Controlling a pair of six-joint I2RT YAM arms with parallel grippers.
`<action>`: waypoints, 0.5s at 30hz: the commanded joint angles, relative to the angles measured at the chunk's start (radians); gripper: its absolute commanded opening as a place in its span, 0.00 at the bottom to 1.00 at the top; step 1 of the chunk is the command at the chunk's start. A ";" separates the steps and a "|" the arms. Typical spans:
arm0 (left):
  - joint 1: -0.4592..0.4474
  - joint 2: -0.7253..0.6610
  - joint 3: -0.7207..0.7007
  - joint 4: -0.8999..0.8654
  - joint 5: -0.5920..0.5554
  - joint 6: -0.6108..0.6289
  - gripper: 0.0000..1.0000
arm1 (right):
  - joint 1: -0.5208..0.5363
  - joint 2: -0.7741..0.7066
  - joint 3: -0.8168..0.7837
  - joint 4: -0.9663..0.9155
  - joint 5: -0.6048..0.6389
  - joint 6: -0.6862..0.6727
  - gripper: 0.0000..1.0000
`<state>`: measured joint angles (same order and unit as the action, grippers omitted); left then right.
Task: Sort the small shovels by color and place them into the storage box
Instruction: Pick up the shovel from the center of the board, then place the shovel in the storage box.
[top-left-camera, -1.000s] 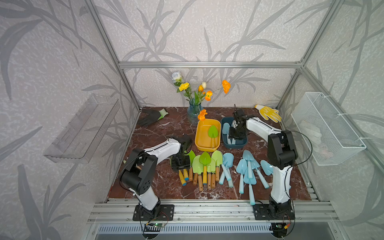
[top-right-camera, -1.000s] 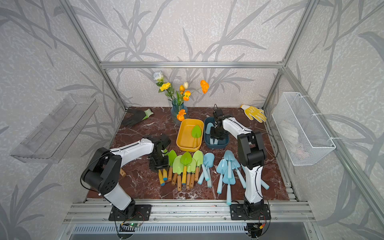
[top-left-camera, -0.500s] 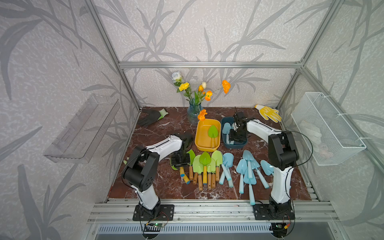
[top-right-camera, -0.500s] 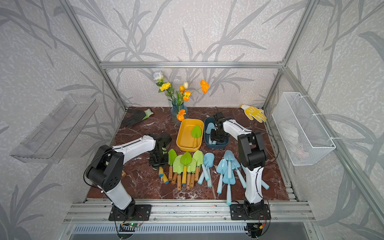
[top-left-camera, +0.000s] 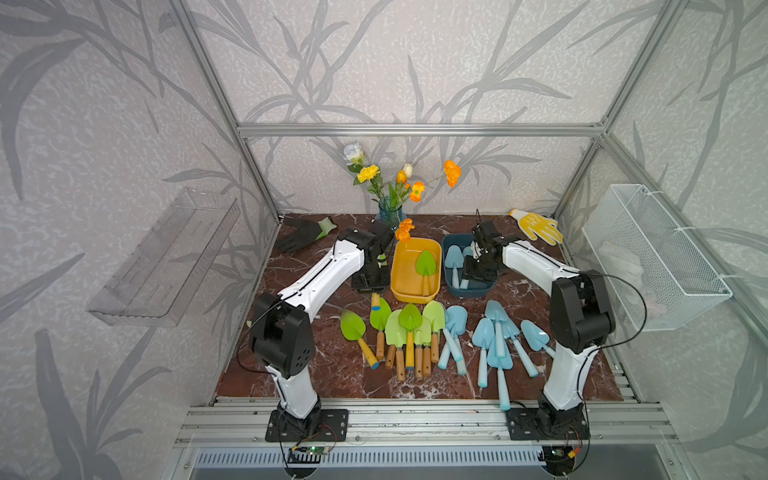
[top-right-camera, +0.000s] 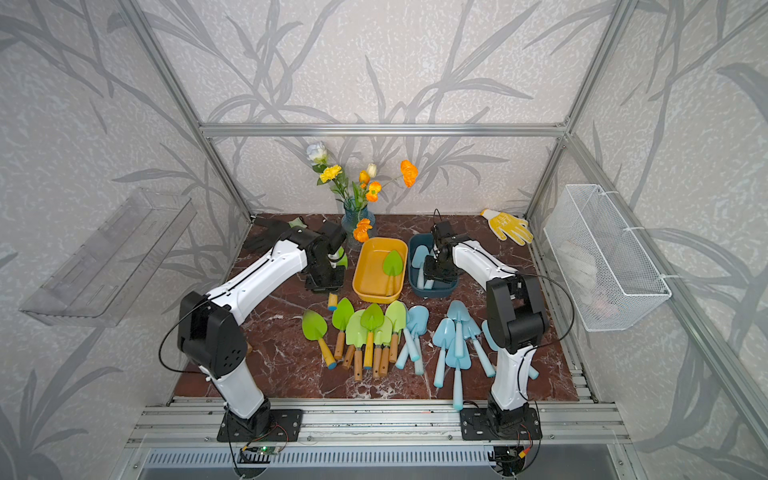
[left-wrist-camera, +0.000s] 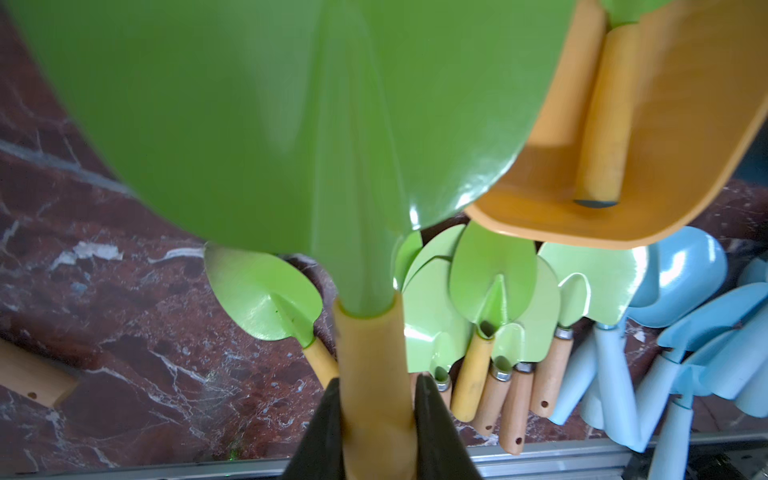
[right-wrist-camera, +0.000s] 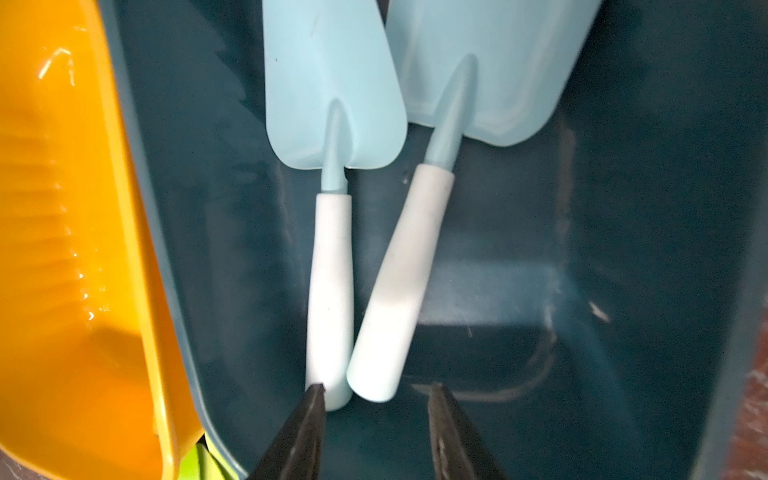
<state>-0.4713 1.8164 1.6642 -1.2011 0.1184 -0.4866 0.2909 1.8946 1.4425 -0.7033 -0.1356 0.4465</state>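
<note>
My left gripper (left-wrist-camera: 376, 382) is shut on the yellow handle of a green-bladed shovel (left-wrist-camera: 291, 124), held above the table beside the yellow storage box (top-left-camera: 399, 266). The handle's blue tip (top-left-camera: 376, 301) sticks out below the gripper in both top views. One green shovel (top-left-camera: 425, 264) lies in the yellow box. My right gripper (right-wrist-camera: 376, 388) stands open over the dark blue storage box (right-wrist-camera: 623, 249), just behind the handle ends of two pale blue shovels (right-wrist-camera: 332, 104) lying in it. Several green shovels (top-left-camera: 409, 328) and pale blue shovels (top-left-camera: 498, 332) lie on the table in front.
A vase of flowers (top-left-camera: 390, 208) stands behind the boxes. A dark glove (top-left-camera: 307, 232) lies at the back left and a yellow glove (top-left-camera: 538, 226) at the back right. A wire basket (top-left-camera: 648, 257) and a clear shelf (top-left-camera: 166, 257) hang on the side walls.
My left gripper has shut on a green shovel at the left end of the pile and carried it back towards the yellow box. The right gripper has stayed over the blue box.
</note>
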 joint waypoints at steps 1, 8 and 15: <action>-0.007 0.144 0.132 -0.029 0.036 0.079 0.00 | -0.023 -0.090 -0.049 -0.019 0.041 0.011 0.43; -0.015 0.431 0.434 -0.006 0.043 0.091 0.00 | -0.058 -0.243 -0.205 -0.016 0.081 0.025 0.43; -0.020 0.599 0.639 0.011 0.120 0.068 0.00 | -0.058 -0.332 -0.323 0.041 0.146 0.053 0.43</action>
<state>-0.4843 2.3985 2.2429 -1.1839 0.1963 -0.4191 0.2310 1.5917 1.1481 -0.6952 -0.0349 0.4801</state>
